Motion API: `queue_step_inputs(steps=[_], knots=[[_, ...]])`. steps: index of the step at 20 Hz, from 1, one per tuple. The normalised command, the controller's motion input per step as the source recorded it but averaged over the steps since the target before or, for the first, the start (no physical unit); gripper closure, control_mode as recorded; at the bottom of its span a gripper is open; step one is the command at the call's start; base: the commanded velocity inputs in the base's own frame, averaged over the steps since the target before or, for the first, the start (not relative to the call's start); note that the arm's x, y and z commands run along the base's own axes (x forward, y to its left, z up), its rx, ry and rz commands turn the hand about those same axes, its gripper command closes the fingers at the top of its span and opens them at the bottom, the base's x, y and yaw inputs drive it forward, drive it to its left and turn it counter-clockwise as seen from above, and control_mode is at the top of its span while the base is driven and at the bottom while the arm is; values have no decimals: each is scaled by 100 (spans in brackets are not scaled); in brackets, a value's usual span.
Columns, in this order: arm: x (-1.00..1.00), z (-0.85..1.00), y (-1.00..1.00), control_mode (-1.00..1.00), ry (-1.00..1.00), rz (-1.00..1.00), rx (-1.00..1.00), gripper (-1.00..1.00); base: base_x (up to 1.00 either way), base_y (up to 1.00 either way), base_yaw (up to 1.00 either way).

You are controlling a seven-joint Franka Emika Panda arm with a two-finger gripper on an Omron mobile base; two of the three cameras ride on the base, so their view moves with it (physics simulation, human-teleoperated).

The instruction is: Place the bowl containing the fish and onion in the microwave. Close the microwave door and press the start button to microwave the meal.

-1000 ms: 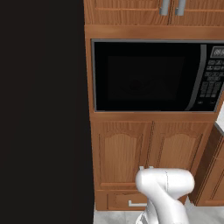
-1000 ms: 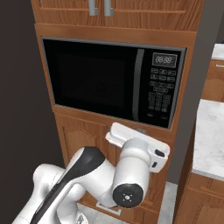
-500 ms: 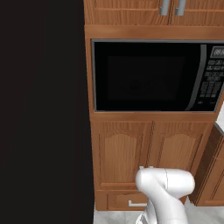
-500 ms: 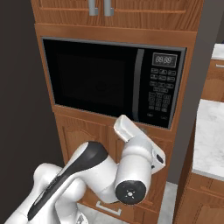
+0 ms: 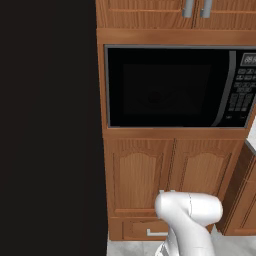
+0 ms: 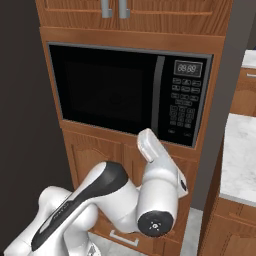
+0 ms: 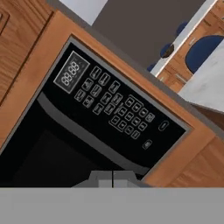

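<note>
Microwave door [image 6: 107,90] closed, keypad [image 7: 116,109] ahead, jaws [image 7: 113,178] pressed together

microwave [image 6: 127,95]: one
microwave door [image 5: 167,87]: one
keypad strip [image 7: 118,113]: one
upper cabinet handles [image 6: 114,8]: two
lower cabinet doors [image 5: 170,175]: two

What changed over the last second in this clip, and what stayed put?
The arm's white gripper hand turned more upright, from lying slantwise below the microwave to pointing up at its lower edge near the door handle. The gripper stayed shut, holding nothing. The microwave door stayed closed, and the base did not move.
</note>
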Motion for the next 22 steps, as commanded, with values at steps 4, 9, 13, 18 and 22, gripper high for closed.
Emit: queue_step_inputs(steps=[4,9,13,18,22], knots=[[0,-13,18,-100,-18,0,-18,100,0,0,0],[1,-14,27,-100,-18,0,-29,100,0,0,0],[1,-3,39,-100,-10,0,-23,100,0,0,0],[0,0,11,-100,-6,0,-15,100,0,0,0],[0,0,0,-100,0,0,-9,100,0,0,0]])
